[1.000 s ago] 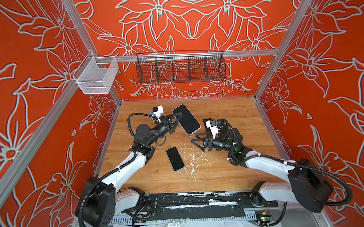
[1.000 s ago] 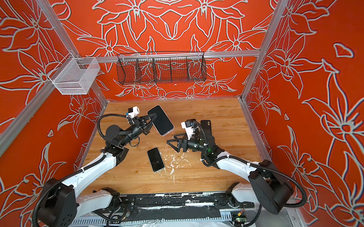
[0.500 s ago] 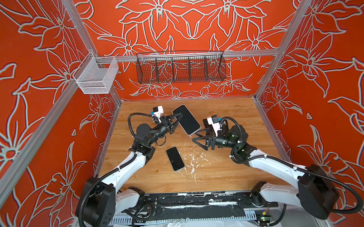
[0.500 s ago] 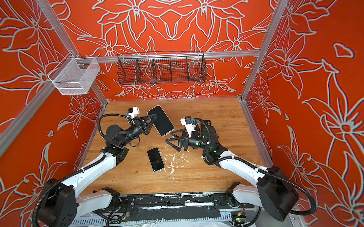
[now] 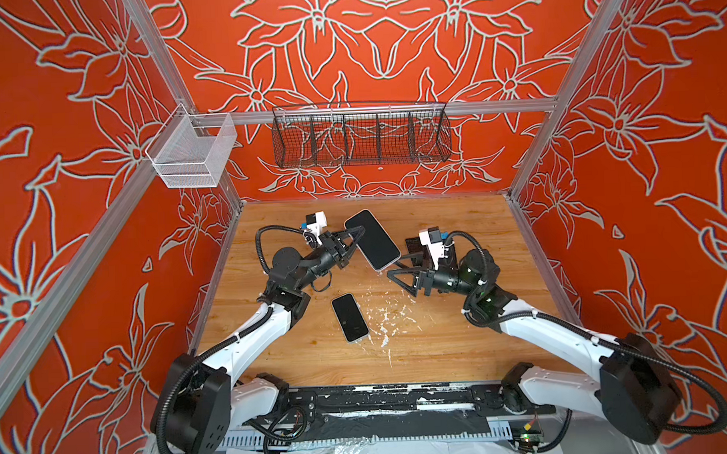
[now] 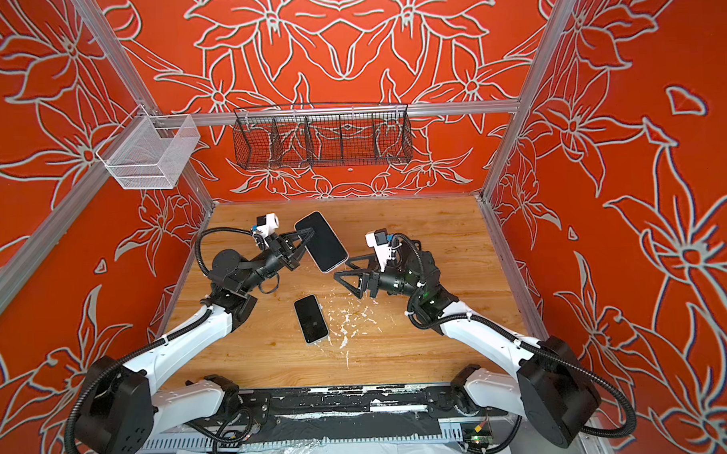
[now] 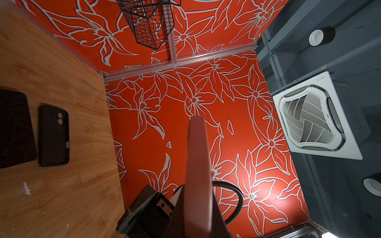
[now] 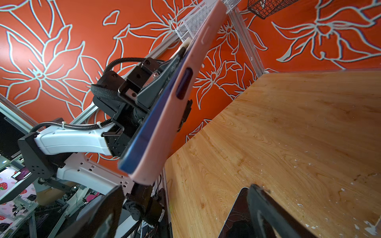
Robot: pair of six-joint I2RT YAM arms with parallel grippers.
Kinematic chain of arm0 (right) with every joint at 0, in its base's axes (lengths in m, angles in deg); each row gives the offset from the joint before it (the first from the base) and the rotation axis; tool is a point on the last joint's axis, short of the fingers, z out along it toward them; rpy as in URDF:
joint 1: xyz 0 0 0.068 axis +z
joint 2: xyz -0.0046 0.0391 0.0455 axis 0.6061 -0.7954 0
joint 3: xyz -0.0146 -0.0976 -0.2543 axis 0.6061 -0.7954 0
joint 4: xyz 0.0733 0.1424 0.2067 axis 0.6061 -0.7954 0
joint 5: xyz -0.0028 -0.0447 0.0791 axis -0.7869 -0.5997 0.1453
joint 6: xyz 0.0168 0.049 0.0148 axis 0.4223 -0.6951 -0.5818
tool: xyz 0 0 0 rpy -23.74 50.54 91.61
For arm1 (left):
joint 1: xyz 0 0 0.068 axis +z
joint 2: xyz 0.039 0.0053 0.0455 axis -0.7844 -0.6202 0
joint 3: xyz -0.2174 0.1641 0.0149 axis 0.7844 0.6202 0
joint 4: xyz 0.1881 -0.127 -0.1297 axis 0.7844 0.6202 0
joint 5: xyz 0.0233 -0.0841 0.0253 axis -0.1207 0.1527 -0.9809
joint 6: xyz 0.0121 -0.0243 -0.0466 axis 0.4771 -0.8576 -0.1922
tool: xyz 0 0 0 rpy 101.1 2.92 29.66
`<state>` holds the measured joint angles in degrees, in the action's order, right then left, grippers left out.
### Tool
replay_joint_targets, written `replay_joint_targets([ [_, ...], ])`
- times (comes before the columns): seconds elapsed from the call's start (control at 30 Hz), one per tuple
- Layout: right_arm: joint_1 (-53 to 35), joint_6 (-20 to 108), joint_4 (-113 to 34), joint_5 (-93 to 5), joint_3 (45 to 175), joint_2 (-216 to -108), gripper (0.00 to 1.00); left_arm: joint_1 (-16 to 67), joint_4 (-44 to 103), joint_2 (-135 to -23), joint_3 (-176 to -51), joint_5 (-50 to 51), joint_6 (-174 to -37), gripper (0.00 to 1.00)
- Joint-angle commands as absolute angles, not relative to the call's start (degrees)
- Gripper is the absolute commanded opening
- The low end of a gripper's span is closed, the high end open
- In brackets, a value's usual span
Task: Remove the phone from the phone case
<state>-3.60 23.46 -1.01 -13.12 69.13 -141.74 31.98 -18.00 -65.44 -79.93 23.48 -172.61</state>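
A: Pinching what with the left gripper [image 5: 353, 241]?

B: Clamping the pink phone case [image 5: 372, 240] by one long edge, at nine o'clock of it, with the jaws pressed tight against it.

A: Sitting where, relative to the table [image 5: 461, 337]?

B: Hanging clear above the wood, dark screen facing up, long axis running from eleven to five o'clock in both top views. Showing, in the right wrist view, the blue phone [image 8: 142, 134] seated inside the pink shell.

A: Doing what with the right gripper [image 5: 393, 265]?

B: Holding it spread wide and gripping nothing, fingertips sitting just beside the case's lower corner, at about five o'clock of it. Touching or not: cannot tell.

A: Noting anything else on the wood?

B: Noting a second phone [image 5: 350, 318] lying flat, screen up, at six o'clock of the held case and apart from it. Noting white flecks [image 5: 386, 318] scattered at three o'clock of that phone. Noting a black case [image 7: 53, 136] lying flat with its camera cut-outs facing up, in the left wrist view.
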Motion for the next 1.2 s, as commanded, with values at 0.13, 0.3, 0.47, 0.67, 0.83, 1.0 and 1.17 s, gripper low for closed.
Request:
replay_joint_targets([
  [0.13,-3.9,22.6,1.0,-12.6,72.1,-141.6,0.95,31.8,-21.9,-65.1,-81.3,24.3,-172.8,0.00],
  [0.3,-4.0,22.4,1.1,-12.7,72.4,-142.0,0.95,31.8,-22.7,-65.7,-81.4,24.5,-173.3,0.00],
  [0.47,-4.0,22.6,0.7,-13.1,72.7,-142.7,0.96,31.7,-22.5,-65.8,-81.5,24.4,-173.2,0.00],
  [0.67,-4.1,22.5,1.3,-13.4,72.5,-144.2,0.95,31.7,-23.3,-65.5,-81.8,24.6,-174.0,0.00],
  [0.83,-4.2,22.4,1.5,-14.0,72.4,-144.8,0.96,31.7,-21.8,-64.5,-81.8,24.6,-173.3,0.00],
  [1.0,-4.5,21.8,1.5,-15.0,72.2,-144.9,0.95,31.7,-22.0,-64.2,-81.8,24.7,-173.4,0.00],
  [1.17,-4.9,19.7,2.2,-15.3,72.5,-145.9,0.95,31.5,-22.0,-63.9,-81.5,24.7,-173.4,0.00],
])
